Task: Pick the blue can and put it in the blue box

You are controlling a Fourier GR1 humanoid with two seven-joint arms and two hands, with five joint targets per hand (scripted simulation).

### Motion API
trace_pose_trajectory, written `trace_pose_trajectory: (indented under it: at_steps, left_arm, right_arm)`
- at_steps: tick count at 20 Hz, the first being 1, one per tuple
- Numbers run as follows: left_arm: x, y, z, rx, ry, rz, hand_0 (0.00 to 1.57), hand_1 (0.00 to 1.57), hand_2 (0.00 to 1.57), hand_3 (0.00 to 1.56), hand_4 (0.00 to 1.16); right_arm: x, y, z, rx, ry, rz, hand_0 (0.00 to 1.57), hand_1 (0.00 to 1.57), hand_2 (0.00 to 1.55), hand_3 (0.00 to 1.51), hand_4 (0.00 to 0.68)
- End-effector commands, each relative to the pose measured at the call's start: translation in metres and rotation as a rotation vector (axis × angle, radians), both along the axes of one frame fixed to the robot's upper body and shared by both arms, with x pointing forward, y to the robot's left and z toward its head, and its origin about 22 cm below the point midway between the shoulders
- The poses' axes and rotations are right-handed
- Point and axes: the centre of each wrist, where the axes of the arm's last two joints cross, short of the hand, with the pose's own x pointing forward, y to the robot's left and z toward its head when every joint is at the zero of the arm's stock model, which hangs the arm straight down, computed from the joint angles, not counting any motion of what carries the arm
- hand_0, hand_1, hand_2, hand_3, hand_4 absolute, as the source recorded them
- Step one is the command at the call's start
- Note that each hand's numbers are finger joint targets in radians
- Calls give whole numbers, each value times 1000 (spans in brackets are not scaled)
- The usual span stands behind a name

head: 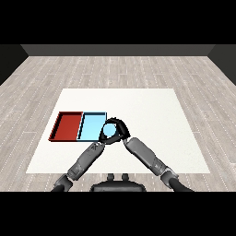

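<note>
Right hand (118, 126) wraps the blue can (109, 131) at the light blue tray's (91, 125) four o'clock corner; left hand's state I cannot tell.

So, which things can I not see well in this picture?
- Blue can, head view: the right hand curls round it, so only a pale patch shows.
- Left hand, head view: mostly hidden behind the right hand and can.
- Light blue tray: near right corner covered by both hands.

Right hand (119, 126) curled shut, left hand (102, 138) just beside it, forearms converging.
</note>
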Motion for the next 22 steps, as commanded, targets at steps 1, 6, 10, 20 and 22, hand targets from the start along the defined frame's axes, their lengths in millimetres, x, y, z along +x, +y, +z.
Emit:
trace_pose_trajectory:
  at_steps: [1,6,10,20,22]
  left_arm:
    - [1,-21,-2,-59,7,-10,774,774,819,684,673]
    - [2,-4,-7,-77,42,-10,831,831,881,738,666]
    - [3,-8,-11,-145,100,-14,1481,1481,1457,1368,601]
    - [13,-4,-13,-141,98,-8,1571,1571,1516,1448,1097]
    - [5,-13,-17,-143,89,1,1571,1571,1520,1454,1121]
  right_arm:
    - [5,11,9,45,17,24,1437,1437,1451,1391,606]
    - [-11,8,6,50,28,17,1432,1432,1451,1392,588]
    - [-17,0,-5,79,47,8,1405,1405,1451,1396,552]
    - [-3,-6,4,105,105,10,0,0,0,0,0]
    - [-4,-6,0,103,94,17,0,0,0,0,0]
